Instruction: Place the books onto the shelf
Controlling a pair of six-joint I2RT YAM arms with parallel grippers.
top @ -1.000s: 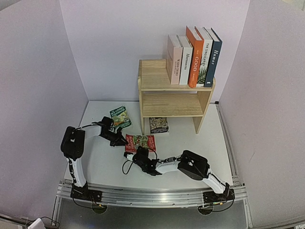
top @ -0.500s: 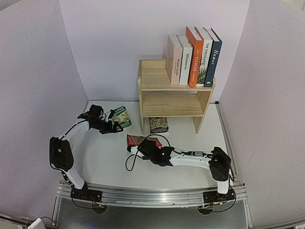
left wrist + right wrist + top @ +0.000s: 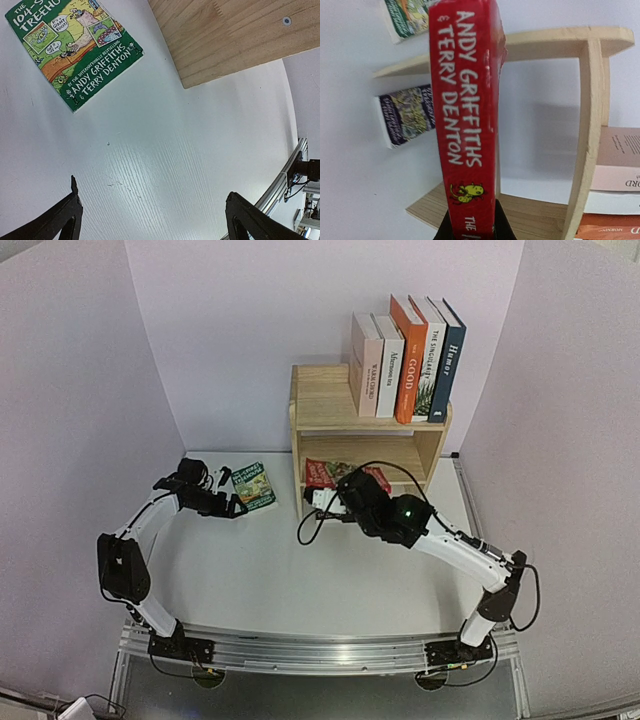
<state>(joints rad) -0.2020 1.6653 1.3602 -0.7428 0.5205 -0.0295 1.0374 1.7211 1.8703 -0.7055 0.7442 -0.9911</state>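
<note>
Your right hand (image 3: 470, 231) is clenched on the middle of the red book's spine side. The book's spine runs level across the mouth of the lower tier of the shelf (image 3: 585, 125), likely so it can slide straight in. That book is a thin, glossy paperback, and the shelf is pale bare wood made of flat boards. Your left hand (image 3: 157, 222) hangs released over the white table (image 3: 165, 150), near the green book (image 3: 75, 45), which lies flat with its cover up and looks ready for picking. Five larger books (image 3: 410, 355) stand upright on the shelf's top.
</note>
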